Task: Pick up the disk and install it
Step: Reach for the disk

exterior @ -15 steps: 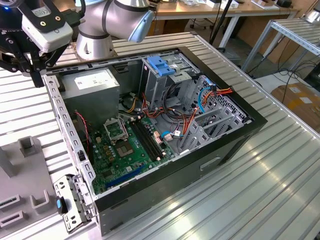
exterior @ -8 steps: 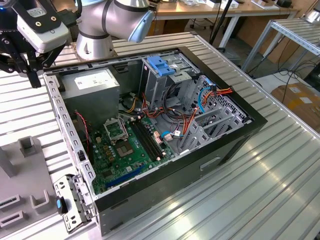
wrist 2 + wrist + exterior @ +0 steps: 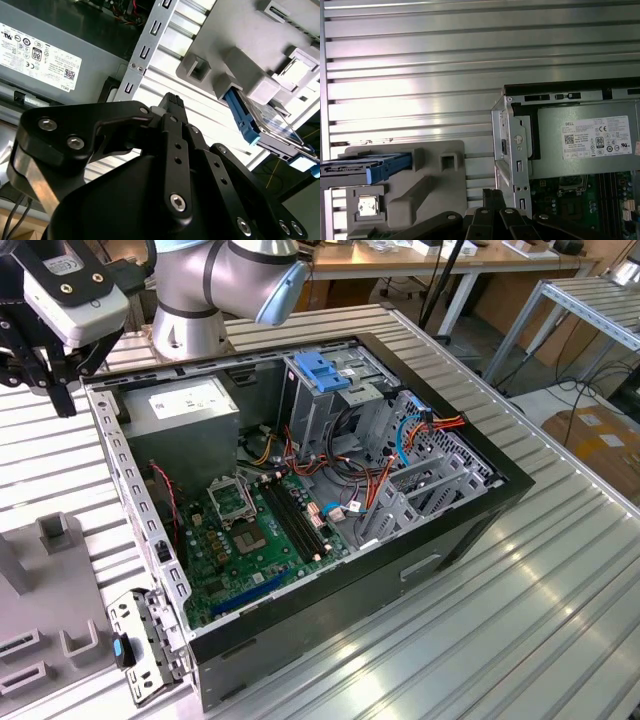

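The disk (image 3: pixel 367 167), a flat grey drive with a blue side rail, stands on edge in a slot of a grey holder block (image 3: pixel 427 187) on the ribbed table. In the second wrist view the disk (image 3: pixel 265 127) shows its blue rail and sits in the same holder (image 3: pixel 240 65). My gripper (image 3: pixel 491 196) hangs above the table between the holder and the open computer case, fingers together and holding nothing. It also appears in the second wrist view (image 3: pixel 172 101) and at the exterior view's upper left (image 3: pixel 62 400), apart from the disk.
The open computer case (image 3: pixel 470 530) lies in the middle of the table, with a motherboard (image 3: pixel 250 540), cables, a grey power-supply box (image 3: pixel 185 410) and a metal drive cage with a light-blue top (image 3: pixel 325 375). The grey holder (image 3: pixel 45 580) is at the exterior view's lower left.
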Robot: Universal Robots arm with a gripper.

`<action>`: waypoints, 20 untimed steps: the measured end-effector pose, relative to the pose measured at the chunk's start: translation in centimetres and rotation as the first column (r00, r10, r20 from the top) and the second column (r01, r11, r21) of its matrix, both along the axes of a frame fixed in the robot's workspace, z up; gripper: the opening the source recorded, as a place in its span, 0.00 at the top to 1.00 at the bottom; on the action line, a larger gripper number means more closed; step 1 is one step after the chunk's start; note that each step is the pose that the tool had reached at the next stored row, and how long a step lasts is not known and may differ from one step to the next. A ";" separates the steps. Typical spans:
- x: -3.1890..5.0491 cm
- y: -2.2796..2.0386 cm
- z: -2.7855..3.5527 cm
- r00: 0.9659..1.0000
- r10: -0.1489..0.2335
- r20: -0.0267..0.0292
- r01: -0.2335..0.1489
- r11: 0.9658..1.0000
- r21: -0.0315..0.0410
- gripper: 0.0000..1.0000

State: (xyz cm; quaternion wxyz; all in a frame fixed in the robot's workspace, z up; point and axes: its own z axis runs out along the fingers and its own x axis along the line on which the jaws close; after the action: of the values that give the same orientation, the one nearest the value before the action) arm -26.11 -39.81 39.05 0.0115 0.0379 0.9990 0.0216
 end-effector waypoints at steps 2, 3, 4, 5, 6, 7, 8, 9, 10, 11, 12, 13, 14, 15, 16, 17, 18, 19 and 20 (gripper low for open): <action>-0.12 0.00 0.00 1.000 0.000 0.000 0.000 1.000 0.000 0.89; -0.19 0.00 0.00 1.000 0.000 0.000 0.000 1.000 0.000 0.89; -0.25 0.00 -0.01 1.000 0.000 0.000 0.000 1.000 0.000 0.89; -0.34 0.00 0.00 1.000 0.000 0.000 0.000 1.000 0.000 0.89; -0.41 0.00 0.00 1.000 0.000 0.000 0.000 1.000 0.000 0.89; -0.47 0.00 0.00 1.000 0.000 0.000 0.000 1.000 0.000 0.89; -0.56 0.00 0.00 1.000 0.000 0.000 0.000 1.000 0.000 0.89; -0.61 0.00 0.00 1.000 0.000 0.000 0.000 1.000 0.000 0.89; -0.67 0.00 0.00 1.000 0.000 0.000 0.000 1.000 0.000 0.89; -0.80 0.00 0.00 1.000 0.000 0.000 0.000 1.000 0.000 0.89; -0.91 0.00 0.00 1.000 0.000 0.000 0.000 1.000 0.000 0.89; -1.00 0.00 0.00 1.000 0.000 0.000 0.000 1.000 0.000 0.89; -1.06 0.00 -0.01 1.000 0.000 0.000 0.000 1.000 0.000 0.89; -1.13 0.00 -0.01 1.000 0.000 0.000 0.000 1.000 0.000 0.89; -1.20 0.00 0.00 1.000 0.000 0.000 0.000 1.000 0.000 0.89; -1.30 0.00 -0.01 1.000 0.000 0.000 0.000 1.000 0.000 0.89; -1.36 0.00 -0.01 1.000 0.000 0.000 0.000 1.000 0.000 0.89; -1.43 0.00 -0.01 1.000 0.000 0.000 0.000 1.000 0.000 0.89; -1.53 0.00 -0.01 1.000 0.000 0.000 0.000 1.000 0.000 0.89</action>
State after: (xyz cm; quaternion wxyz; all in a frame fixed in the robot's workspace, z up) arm -27.64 -39.81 39.05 0.0115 0.0379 0.9990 0.0217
